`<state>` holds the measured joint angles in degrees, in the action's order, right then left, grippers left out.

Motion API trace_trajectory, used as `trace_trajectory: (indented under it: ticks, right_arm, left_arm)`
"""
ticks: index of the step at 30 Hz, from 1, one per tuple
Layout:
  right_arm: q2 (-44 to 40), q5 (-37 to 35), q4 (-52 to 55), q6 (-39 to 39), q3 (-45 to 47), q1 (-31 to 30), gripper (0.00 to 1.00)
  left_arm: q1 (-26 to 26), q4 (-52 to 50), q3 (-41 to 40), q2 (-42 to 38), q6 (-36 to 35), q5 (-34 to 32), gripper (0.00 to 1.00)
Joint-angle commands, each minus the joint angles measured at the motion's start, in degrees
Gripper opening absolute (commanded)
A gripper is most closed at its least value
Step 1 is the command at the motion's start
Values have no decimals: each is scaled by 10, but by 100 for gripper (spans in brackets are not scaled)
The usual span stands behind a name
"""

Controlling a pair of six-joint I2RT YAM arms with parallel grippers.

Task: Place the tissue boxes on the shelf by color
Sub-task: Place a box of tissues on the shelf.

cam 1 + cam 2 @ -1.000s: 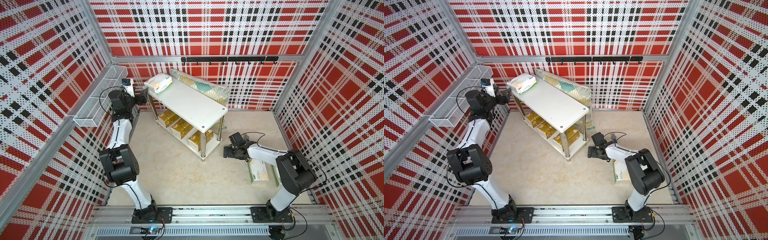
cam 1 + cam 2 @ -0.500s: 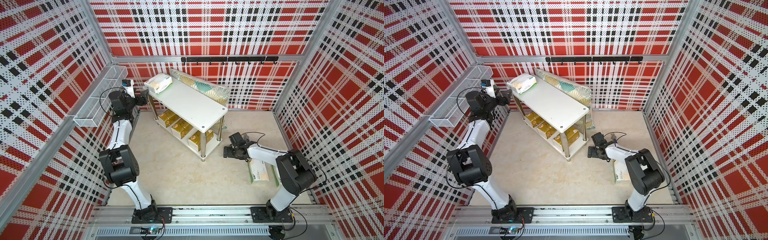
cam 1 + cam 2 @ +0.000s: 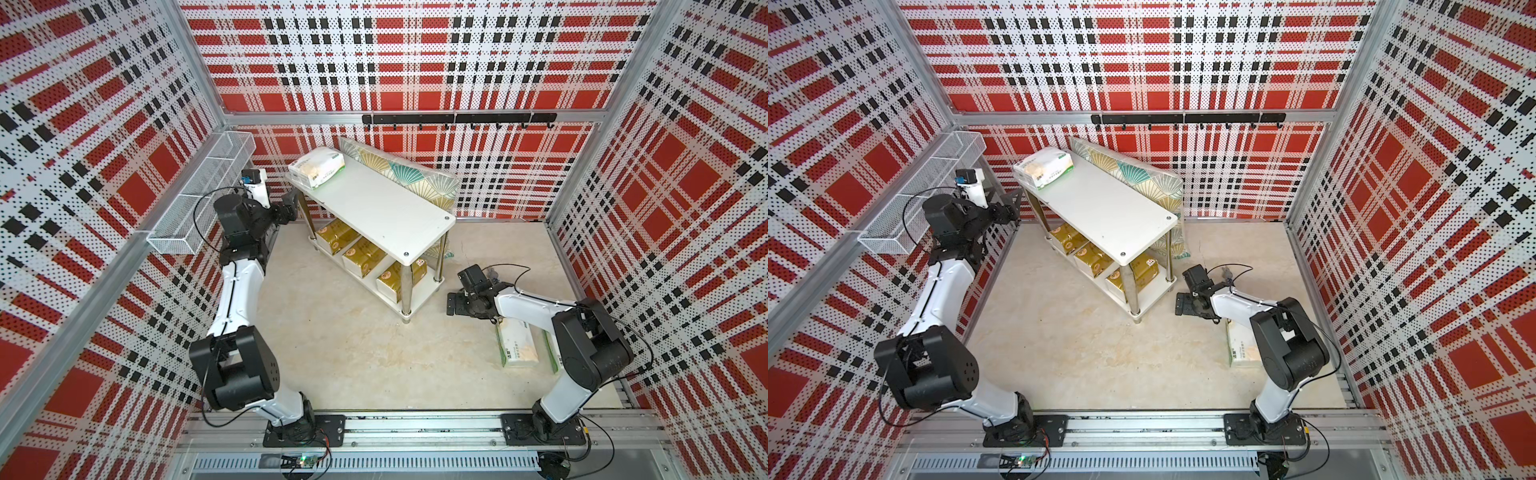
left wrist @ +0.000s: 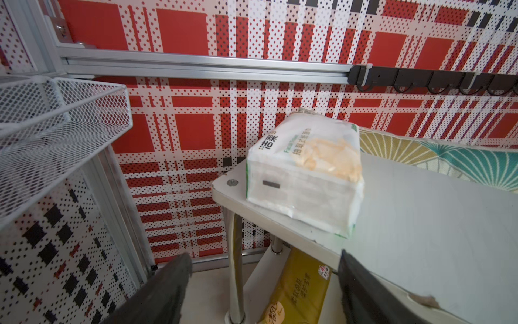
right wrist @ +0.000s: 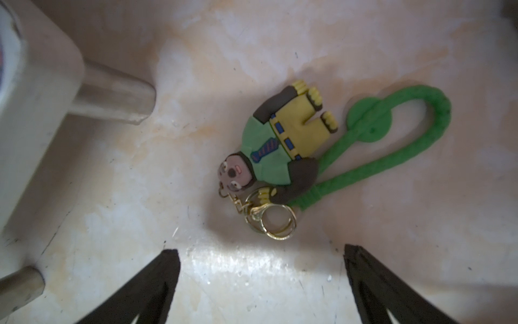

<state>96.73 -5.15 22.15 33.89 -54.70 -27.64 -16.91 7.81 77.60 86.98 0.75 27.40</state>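
Behind the right end effector (image 3: pixel 454 304), beneath its forearm, a white tissue pack (image 3: pixel 517 347) lies on the worktop (image 3: pixel 353 353), long axis toward that arm's base. This nearer end effector gapes empty, like the far-off left end effector (image 3: pixel 291 205).

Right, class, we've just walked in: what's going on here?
The robot is sorting tissue packs by colour. Three gold packs sit on the lower board of the shelf; one white pack lies at the end of the top board, with the left pincer open near it, holding nothing. The right pincer, open and empty, hangs low over a keychain on the floor. Another white pack waits on the floor by the right arm.
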Motion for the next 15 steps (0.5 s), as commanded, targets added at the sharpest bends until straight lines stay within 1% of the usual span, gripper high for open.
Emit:
trace_trajectory:
  ticks: [1, 3, 5, 7, 12, 15]
  right_arm:
    - [-25, -4, -6, 0, 4, -5, 100]
    - [-31, -5, -5, 3, 5, -5, 100]
    - [-44, -12, -1, 6, 9, -4, 100]
    - [-57, -19, 9, 6, 11, -5, 100]
    - [-81, -29, 40, 3, 5, -5, 100]
    - [-94, -34, 56, 5, 7, -5, 100]
  left_arm:
    - [11, -42, -42, -50, 27, -55, 86]
    - [23, -57, -88, -84, 40, -79, 85]
    - [44, -65, -150, -125, 48, -107, 85]
    - [73, -83, -187, -155, 55, -147, 85]
    - [120, -173, -203, -193, 88, -203, 85]
    - [161, -226, -213, -219, 89, -266, 85]
